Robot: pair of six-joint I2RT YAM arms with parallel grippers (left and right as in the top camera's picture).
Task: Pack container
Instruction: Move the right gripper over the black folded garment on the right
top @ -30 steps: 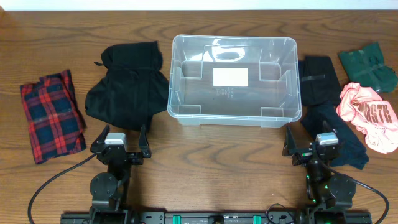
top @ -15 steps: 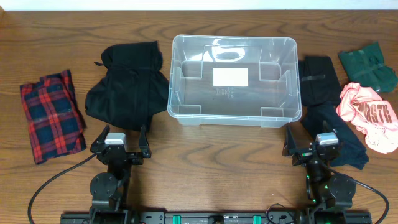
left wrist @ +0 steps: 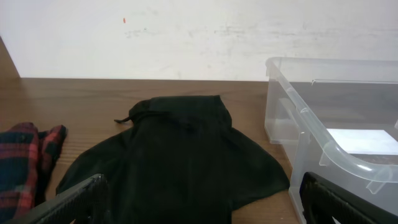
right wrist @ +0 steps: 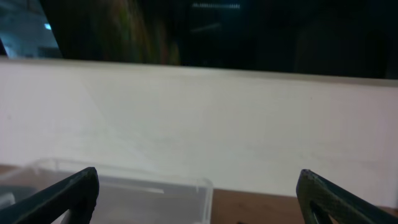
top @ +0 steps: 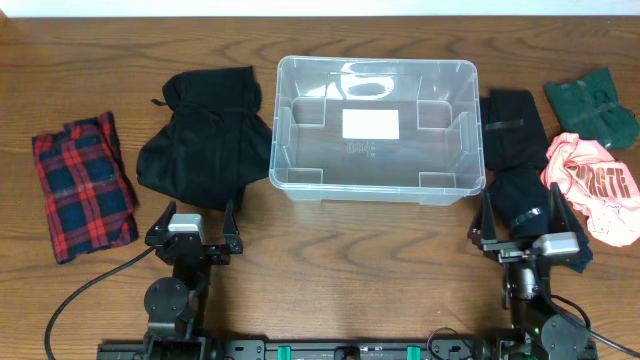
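Observation:
The container [top: 380,185], a clear plastic bin with a white label on its base, stands empty in the middle of the table. My left gripper [top: 195,222] rests open at the near left, with a black garment [top: 205,140] just beyond its fingers. In the left wrist view that black garment [left wrist: 180,155] lies ahead of the left gripper [left wrist: 203,183], with the container [left wrist: 323,143] to its right. My right gripper [top: 520,222] is raised and open at the near right, above the near end of a dark garment [top: 515,140]. The right wrist view shows the right gripper [right wrist: 198,180] open and empty, the container [right wrist: 155,193] low in view.
A red plaid shirt [top: 82,185] lies at the far left. A dark green garment [top: 592,105] and a pink printed one [top: 592,185] lie at the far right. A white wall [right wrist: 199,112] stands behind the table.
My right gripper has lifted, tilted upward and shifted a little right, still open. The left arm and the clothes have not moved.

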